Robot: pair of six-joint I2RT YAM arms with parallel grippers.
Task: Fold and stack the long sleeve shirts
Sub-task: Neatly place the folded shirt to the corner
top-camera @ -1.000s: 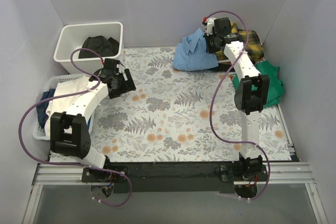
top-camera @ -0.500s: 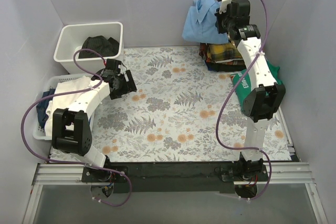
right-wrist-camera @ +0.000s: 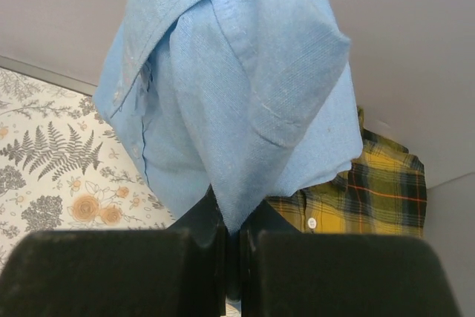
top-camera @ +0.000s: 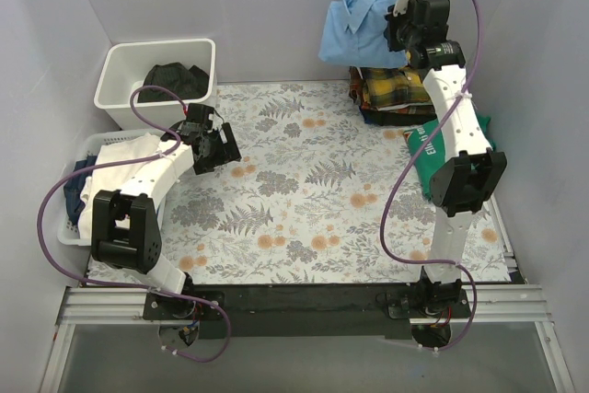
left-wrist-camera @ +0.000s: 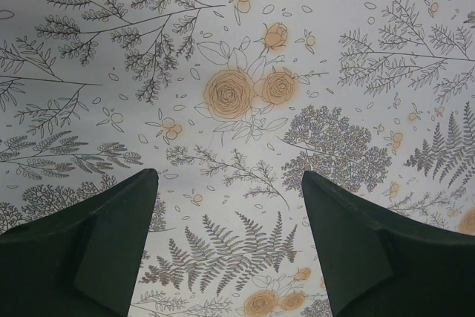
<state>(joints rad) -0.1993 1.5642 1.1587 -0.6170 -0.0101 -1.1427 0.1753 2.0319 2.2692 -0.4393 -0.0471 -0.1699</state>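
My right gripper [top-camera: 394, 32] is shut on the light blue long sleeve shirt [top-camera: 354, 27], which hangs bunched in the air against the back wall, clear of the table. In the right wrist view the blue shirt [right-wrist-camera: 230, 102] is pinched between the fingers [right-wrist-camera: 236, 239]. Beneath it the yellow-and-black plaid shirt [top-camera: 394, 92] lies folded at the back right corner, also seen behind the blue cloth [right-wrist-camera: 371, 191]. My left gripper [top-camera: 217, 146] hovers open over the floral table cover at the left, nothing between its fingers [left-wrist-camera: 223, 206].
A green T-shirt [top-camera: 453, 140] lies along the right edge by the right arm. A white bin [top-camera: 120, 66] at the back left holds a black garment [top-camera: 173, 80]. A white basket [top-camera: 92, 149] with clothes sits at the left edge.
My right gripper has lifted the blue shirt off the pile up toward the back wall, uncovering the plaid shirt. The left arm has barely moved.
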